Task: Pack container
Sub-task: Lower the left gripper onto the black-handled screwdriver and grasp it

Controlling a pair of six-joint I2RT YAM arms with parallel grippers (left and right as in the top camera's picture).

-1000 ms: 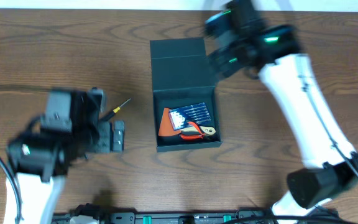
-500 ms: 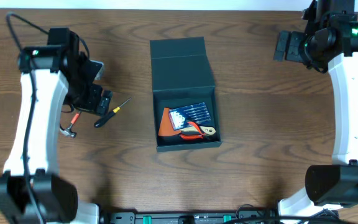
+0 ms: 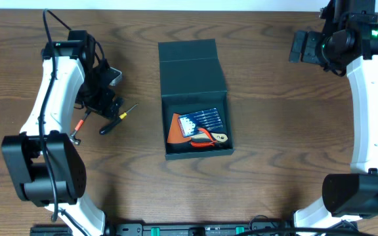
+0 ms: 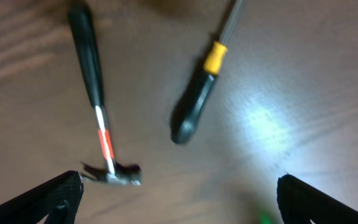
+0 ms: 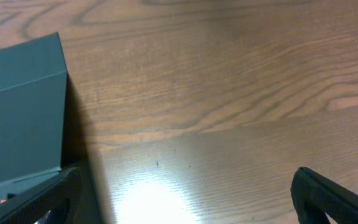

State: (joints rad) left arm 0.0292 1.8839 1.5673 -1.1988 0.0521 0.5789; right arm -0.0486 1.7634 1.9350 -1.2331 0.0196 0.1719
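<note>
Brown wood-grain tabletop (image 3: 287,164) fills the overhead view. At its middle sits the dark teal-green square cardboard container (image 3: 194,82), its hinged flap lid (image 3: 188,51) thrown back toward 12 o'clock. The open compartment holds a flat orange piece (image 3: 175,133), a blue card of slim metal tools (image 3: 202,120) and red-handled pliers (image 3: 207,139). At 9 o'clock of the container, well apart from it, the left gripper (image 3: 105,99) hangs over a black-handled screwdriver with a yellow collar (image 3: 115,120) and a small hammer with a black grip and red-banded shaft (image 3: 79,127). The right gripper (image 3: 300,47) is at 2 o'clock of the container, over bare wood.

From the left wrist, both black fingertips (image 4: 51,198) show at the lower corners, jaws wide apart and holding nothing. The hammer lies at 10 o'clock and the screwdriver at 12 o'clock, near each other but not touching.

From the right wrist, the fingertips (image 5: 337,196) are likewise spread wide and empty over the wood. The container's corner is at 9 o'clock.
</note>
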